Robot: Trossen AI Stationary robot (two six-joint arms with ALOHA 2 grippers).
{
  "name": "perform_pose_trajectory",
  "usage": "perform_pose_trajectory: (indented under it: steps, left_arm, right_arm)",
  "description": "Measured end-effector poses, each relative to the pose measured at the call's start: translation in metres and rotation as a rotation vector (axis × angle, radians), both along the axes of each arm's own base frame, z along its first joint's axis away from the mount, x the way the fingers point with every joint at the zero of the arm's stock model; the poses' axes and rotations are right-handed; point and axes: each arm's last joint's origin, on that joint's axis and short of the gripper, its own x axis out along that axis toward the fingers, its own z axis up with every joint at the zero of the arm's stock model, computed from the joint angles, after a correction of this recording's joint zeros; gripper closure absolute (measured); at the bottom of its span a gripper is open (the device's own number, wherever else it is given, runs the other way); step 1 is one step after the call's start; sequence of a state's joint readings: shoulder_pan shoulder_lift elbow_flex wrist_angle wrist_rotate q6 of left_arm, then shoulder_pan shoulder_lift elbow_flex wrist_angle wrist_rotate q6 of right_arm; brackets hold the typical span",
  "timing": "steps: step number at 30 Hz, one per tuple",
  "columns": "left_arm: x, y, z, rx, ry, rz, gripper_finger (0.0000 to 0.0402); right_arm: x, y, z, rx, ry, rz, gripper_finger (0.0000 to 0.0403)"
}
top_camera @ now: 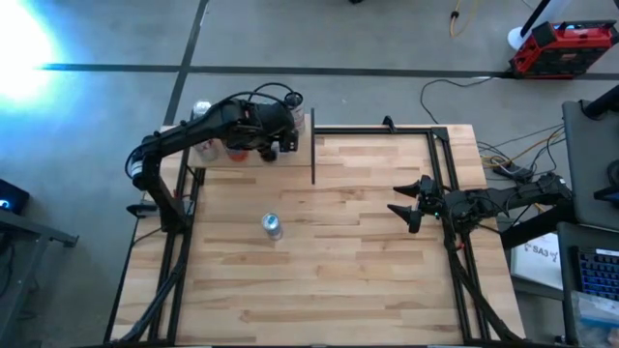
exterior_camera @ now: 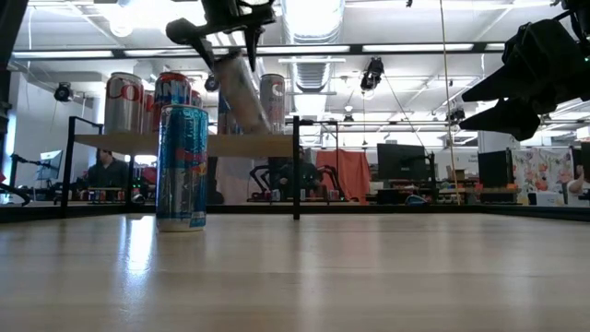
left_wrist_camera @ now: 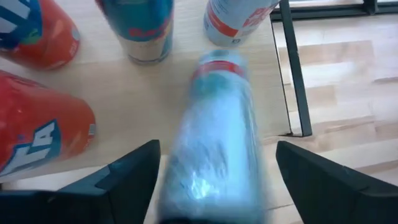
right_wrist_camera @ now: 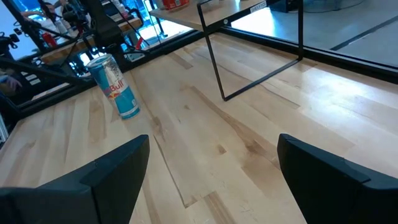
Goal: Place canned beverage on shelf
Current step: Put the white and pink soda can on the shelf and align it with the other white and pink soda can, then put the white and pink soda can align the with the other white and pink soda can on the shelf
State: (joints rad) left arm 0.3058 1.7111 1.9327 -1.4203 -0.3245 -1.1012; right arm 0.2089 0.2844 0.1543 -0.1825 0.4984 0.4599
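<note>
My left gripper hangs over the pale wood shelf at the table's far left, slanting down and open. Between its fingers is a blurred silver can with a red band; a thin gap shows on each side. In the low view this can is tilted, its lower end at the shelf board, under the gripper. Another can, blue and silver, stands upright on the tabletop. My right gripper waits open at the table's right side.
Several cans stand on the shelf: two orange ones, a blue one and a white and red one. The shelf's thin black frame leg stands at its right end. Bare butcher-block tabletop lies between the arms.
</note>
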Motion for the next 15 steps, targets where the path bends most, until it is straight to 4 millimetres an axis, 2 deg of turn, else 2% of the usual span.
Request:
perform_pose_trajectory:
  steps: [15]
  left_arm:
    - [-0.0028, -0.0013, 0.0004, -0.047, -0.001, -0.001, 0.0091]
  right_arm:
    - [0.0, 0.0, 0.0001, 0.001, -0.001, 0.0, 0.0067]
